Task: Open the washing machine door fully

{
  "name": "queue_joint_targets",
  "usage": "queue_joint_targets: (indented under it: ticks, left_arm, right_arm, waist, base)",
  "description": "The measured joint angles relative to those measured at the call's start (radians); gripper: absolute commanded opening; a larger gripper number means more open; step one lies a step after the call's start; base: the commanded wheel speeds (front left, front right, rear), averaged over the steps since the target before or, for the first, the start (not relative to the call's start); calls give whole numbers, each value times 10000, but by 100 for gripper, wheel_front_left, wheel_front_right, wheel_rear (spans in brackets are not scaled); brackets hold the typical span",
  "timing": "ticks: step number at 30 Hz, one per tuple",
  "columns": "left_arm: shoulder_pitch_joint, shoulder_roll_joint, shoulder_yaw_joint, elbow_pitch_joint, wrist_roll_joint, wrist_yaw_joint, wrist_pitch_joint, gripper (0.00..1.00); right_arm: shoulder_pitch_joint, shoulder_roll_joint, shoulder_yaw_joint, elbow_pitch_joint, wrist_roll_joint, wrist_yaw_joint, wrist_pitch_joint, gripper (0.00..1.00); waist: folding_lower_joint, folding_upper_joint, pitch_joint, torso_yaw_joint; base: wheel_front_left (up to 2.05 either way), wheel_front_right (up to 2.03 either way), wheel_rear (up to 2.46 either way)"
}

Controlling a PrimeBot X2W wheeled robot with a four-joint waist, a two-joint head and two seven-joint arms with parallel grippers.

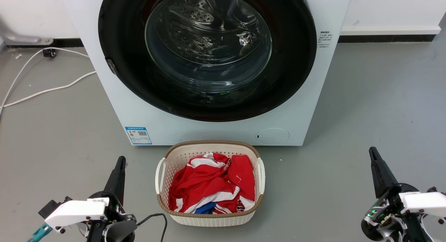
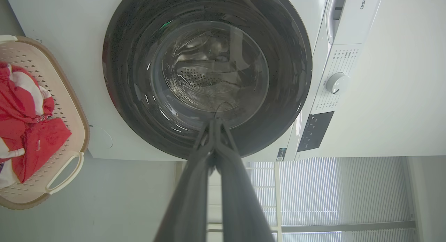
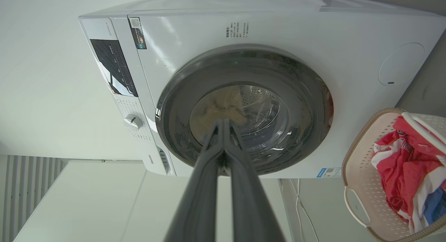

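The white washing machine (image 1: 216, 134) stands in the middle, and the washing machine door (image 1: 122, 36) covers nearly its whole front. The door looks closed, lying flat against the machine, and the steel drum (image 1: 195, 15) is seen through its clear centre. The step in hand, as I judge, is the first reach toward the door. The left gripper (image 1: 120, 163) and the right gripper (image 1: 373, 153) both hang low, well apart from the door, each with its two fingers pressed together and holding nothing. A small grey notch (image 1: 110, 66) on the left rim of the door may be the handle, but I cannot tell for sure. If it is, the left gripper is nearer; it should part its fingers, hook behind the edge and pull along an arc, not straight back. The glossy rim is probably slippery. The grey floor (image 1: 366, 113) is smooth and the wall (image 1: 383, 8) behind is white. A pale basket (image 1: 209, 219) with red and white clothes (image 1: 209, 186) sits just in front of the machine, so the arm should pass above it. A white cable (image 1: 45, 90) lies at the left.
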Motion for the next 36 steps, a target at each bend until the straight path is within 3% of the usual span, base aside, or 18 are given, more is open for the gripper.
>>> queue_joint_targets:
  ticks: [22, 23, 30, 36]
  left_arm:
    - [0, 0, -2, 0, 2, 2, 0, 0]
    - [15, -2, -13, 40, 2, 2, -4, 100]
    - [471, -36, -109, 387, 17, 4, -136, 100]
    - [473, -36, -81, 188, 598, 4, -433, 100]
  right_arm:
    - [-1, 23, -38, 2, -40, 0, 29, 0]
    - [21, 25, -33, 36, -38, 0, 27, 100]
    - [481, 77, 2, 426, -100, -15, -100, 100]
    - [519, 81, -36, 236, -838, -15, -385, 100]
  waist:
    - [0, 0, 0, 0]
    - [0, 0, -1, 0]
    - [0, 0, 1, 1]
    - [0, 0, 9, 5]
  base:
    - [0, 0, 0]
    - [0, 0, 0]
    - [0, 0, 0]
    - [0, 0, 0]
